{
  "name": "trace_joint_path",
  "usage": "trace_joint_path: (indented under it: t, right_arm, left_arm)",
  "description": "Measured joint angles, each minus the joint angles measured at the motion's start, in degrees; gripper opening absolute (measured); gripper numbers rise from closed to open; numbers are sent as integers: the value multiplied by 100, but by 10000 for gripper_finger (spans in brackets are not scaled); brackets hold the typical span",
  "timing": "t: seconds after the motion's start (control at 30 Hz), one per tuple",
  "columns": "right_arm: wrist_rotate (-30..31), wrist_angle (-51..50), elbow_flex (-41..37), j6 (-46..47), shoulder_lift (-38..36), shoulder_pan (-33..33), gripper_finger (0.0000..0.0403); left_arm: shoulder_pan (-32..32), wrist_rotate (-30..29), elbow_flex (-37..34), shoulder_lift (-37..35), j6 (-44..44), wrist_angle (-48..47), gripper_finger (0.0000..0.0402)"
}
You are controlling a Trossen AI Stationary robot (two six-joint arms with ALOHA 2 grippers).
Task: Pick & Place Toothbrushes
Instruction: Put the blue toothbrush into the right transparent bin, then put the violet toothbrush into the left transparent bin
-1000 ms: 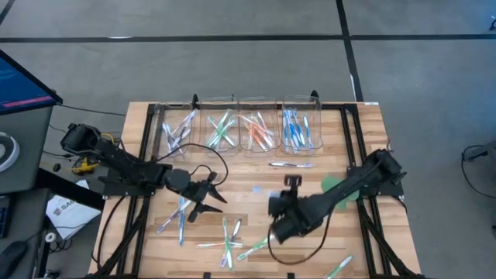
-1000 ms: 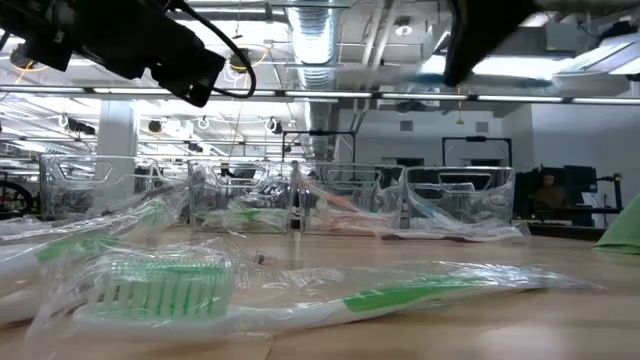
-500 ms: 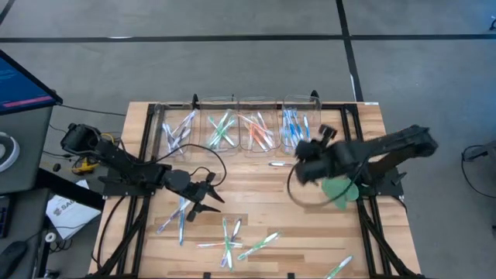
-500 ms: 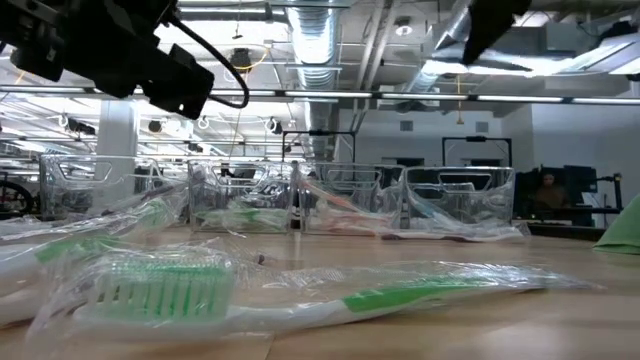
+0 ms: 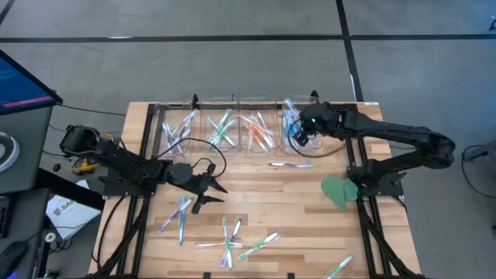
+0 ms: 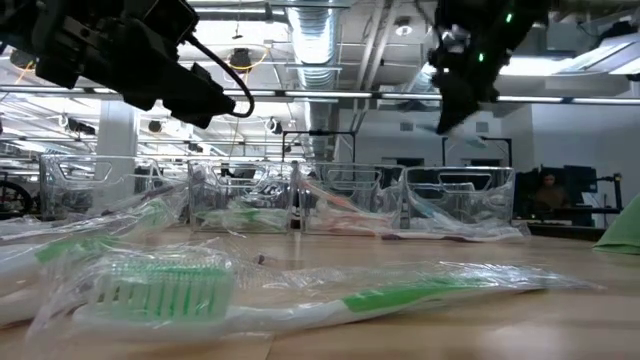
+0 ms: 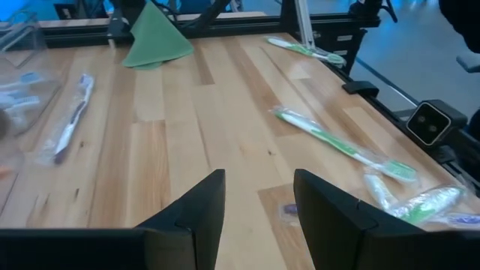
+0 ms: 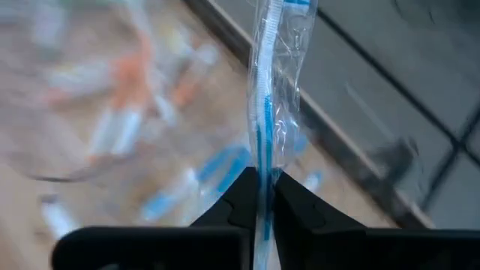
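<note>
Your right gripper (image 8: 261,196) is pinched on a blue toothbrush (image 8: 267,112) in clear wrap, hanging over the rightmost clear bin (image 5: 301,126) w/ the other blue ones. Left gripper (image 7: 259,196) hovers mid-table, fingers apart, nothing btwn them; green toothbrush (image 7: 341,145) lies well ahead of it. Bin contents blur in the right wrist view; brush head is cut off at frame edge.

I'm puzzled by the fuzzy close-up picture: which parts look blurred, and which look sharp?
Right wrist view: the wrapped blue toothbrush pinched in the right gripper is sharp, the bins behind smeared. Low view: the nearest green toothbrush is sharp; ceiling lights glare.
</note>
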Motion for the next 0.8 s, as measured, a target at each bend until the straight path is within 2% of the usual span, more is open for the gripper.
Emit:
trace_joint_path:
  t: [0.17, 0.33, 0.43, 0.6, 0.8]
  right_arm:
    - [-158, -39, -165, 231, 480, -607, 39]
    - [-503, 20, -162, 268, 970, -843, 67]
    - [-675, 63, -162, 504, 1179, -854, 106]
    - [-633, 69, -158, 549, 1267, -858, 188]
    - [-637, 10, -102, 331, 724, -714, 252]
  left_arm:
    - [0, 2, 0, 0, 2, -2, 154]
    - [0, 2, 0, 0, 136, -4, 153]
    - [0, 1, 0, 0, 141, -7, 154]
    - [0, 2, 0, 0, 146, -11, 154]
    - [0, 2, 0, 0, 136, -29, 154]
